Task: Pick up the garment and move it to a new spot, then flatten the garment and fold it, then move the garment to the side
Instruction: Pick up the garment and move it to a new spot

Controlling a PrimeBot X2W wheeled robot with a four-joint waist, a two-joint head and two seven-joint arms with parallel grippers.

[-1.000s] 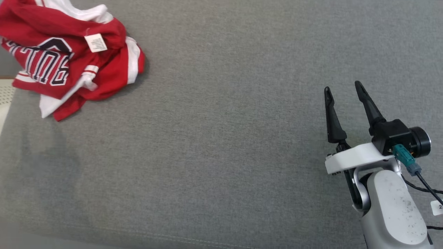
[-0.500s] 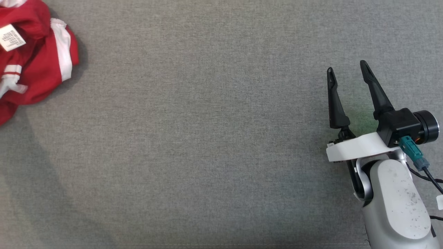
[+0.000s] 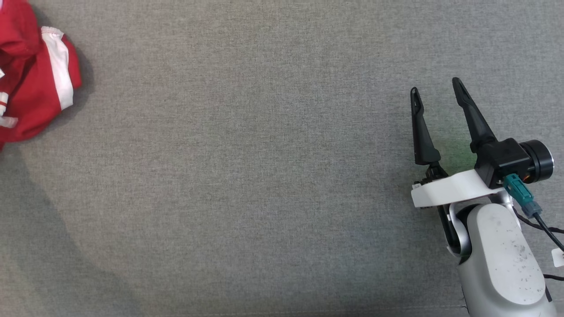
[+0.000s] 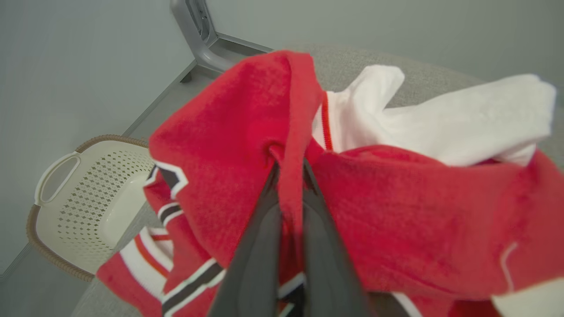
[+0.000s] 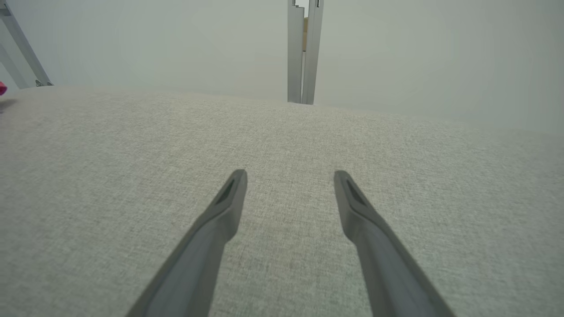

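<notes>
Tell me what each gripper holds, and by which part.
The left gripper is shut on the garment, pinching a raised fold of its red fabric. The right gripper is open over the grey surface, holding nothing.

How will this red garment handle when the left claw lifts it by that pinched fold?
Likely floppy: the garment bunches in soft folds around the left claw, so the rest should sag. Probably light for its bulk, being thin-looking cloth. The fuzzy fabric seems unlikely to slip, though so small a pinch might pull free.
</notes>
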